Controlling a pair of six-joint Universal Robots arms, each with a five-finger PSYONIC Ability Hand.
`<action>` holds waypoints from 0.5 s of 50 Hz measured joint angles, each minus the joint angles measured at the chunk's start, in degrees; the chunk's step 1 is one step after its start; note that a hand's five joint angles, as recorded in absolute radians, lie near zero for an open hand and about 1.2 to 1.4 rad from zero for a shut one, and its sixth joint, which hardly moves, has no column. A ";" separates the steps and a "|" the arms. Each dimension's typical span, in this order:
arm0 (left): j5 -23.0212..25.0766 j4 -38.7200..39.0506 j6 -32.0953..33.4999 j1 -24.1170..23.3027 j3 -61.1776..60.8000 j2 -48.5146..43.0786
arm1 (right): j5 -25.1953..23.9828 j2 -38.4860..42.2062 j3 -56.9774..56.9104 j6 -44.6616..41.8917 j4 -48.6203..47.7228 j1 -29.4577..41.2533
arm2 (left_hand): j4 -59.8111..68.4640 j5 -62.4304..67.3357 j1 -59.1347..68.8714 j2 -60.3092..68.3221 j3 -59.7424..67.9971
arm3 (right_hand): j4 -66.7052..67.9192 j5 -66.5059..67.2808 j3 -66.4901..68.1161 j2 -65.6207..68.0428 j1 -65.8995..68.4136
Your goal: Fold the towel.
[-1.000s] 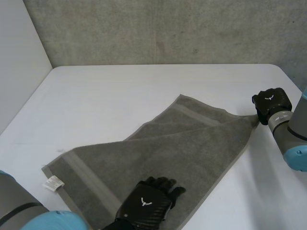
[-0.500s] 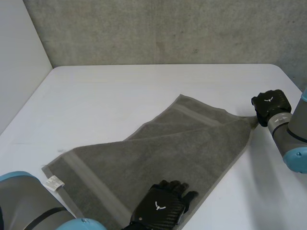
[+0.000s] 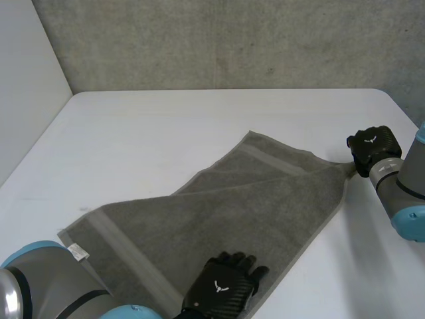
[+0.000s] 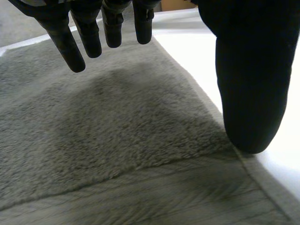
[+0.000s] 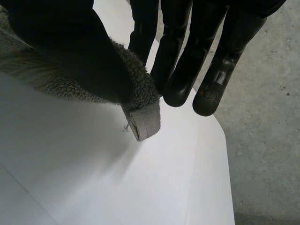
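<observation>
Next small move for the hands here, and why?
Probably close the left hand on the edge of the towel beneath it. Its fingers are straight over the cloth with the thumb at the hem, while the right hand pinches a corner, so both could then lift together.

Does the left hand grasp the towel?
No, the left hand has straight fingers above the towel, not curled round it.

Lab: white table [image 3: 199, 119], concrete wall [image 3: 232, 40]
</observation>
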 measured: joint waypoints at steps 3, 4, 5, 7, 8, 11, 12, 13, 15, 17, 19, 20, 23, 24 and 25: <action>-1.73 0.07 0.10 0.06 0.27 -0.11 | -0.05 0.00 0.02 0.00 0.00 0.00 | 0.00 0.00 0.00 0.00 0.00 | 0.00 0.00 -0.01 0.00 0.00; -2.07 0.08 0.11 0.08 0.35 -0.10 | -0.05 0.00 0.02 0.00 0.00 0.00 | 0.00 0.00 0.00 0.00 0.00 | 0.00 0.00 -0.01 0.00 0.00; -2.75 0.09 0.12 0.11 0.51 -0.09 | -0.08 0.00 0.03 0.00 0.01 0.00 | 0.00 0.00 0.00 0.00 0.00 | 0.00 0.00 -0.01 0.00 0.00; -3.29 0.10 0.13 0.15 0.64 -0.07 | -0.10 0.00 0.05 0.00 0.02 0.00 | 0.00 0.00 0.00 0.00 0.00 | 0.00 0.00 -0.01 0.00 0.00; -3.68 0.10 0.15 0.22 0.71 -0.07 | -0.12 0.00 0.06 0.00 0.03 0.00 | 0.00 0.00 0.00 0.00 0.00 | 0.00 0.00 -0.01 0.00 0.00; -4.27 0.08 0.22 0.42 0.79 -0.09 | -0.15 -0.02 0.13 0.00 0.04 0.00 | 0.00 0.00 0.01 0.00 0.00 | 0.00 0.00 0.00 0.00 0.00; -4.27 0.08 0.22 0.42 0.79 -0.09 | -0.15 -0.02 0.13 0.00 0.04 0.00 | 0.00 0.00 0.01 0.00 0.00 | 0.00 0.00 0.00 0.00 0.00; -4.42 0.05 0.24 0.50 0.80 -0.10 | -0.15 -0.03 0.17 0.00 0.04 0.00 | 0.00 0.00 0.00 0.00 0.00 | 0.00 0.00 0.00 0.00 0.00; -4.89 0.00 0.37 0.61 0.84 -0.10 | -0.16 -0.07 0.33 0.00 0.01 0.04 | 0.00 0.00 0.01 0.00 0.00 | 0.00 0.00 -0.01 0.00 0.00; -5.45 0.01 0.65 0.69 0.89 -0.12 | -0.15 -0.08 0.39 0.00 0.00 0.08 | 0.00 0.00 0.00 0.00 0.00 | 0.00 0.00 -0.01 0.00 0.00; -6.08 0.02 1.10 0.78 0.96 -0.14 | -0.16 -0.09 0.44 0.00 -0.02 0.21 | 0.00 0.00 0.00 0.00 0.00 | 0.00 0.00 0.00 0.00 0.00; -6.33 0.00 1.32 0.85 0.98 -0.15 | -0.16 -0.09 0.45 0.00 -0.03 0.27 | 0.00 0.00 0.00 0.00 0.00 | 0.00 0.00 -0.01 0.00 0.00; -6.94 -0.23 1.93 1.21 0.96 -0.13 | -0.16 -0.10 0.46 0.00 -0.04 0.44 | 0.00 0.00 0.00 0.00 0.00 | 0.00 0.00 0.00 0.00 0.00; -7.08 -0.32 2.06 1.33 0.93 -0.08 | -0.15 -0.10 0.46 0.00 -0.04 0.49 | 0.00 0.00 0.00 0.00 0.00 | 0.01 0.00 -0.01 0.00 0.00; -7.25 -0.54 2.18 1.55 0.80 0.16 | -0.16 -0.10 0.46 0.00 -0.05 0.54 | 0.00 0.00 0.00 0.00 0.00 | 0.01 0.00 -0.01 0.00 0.00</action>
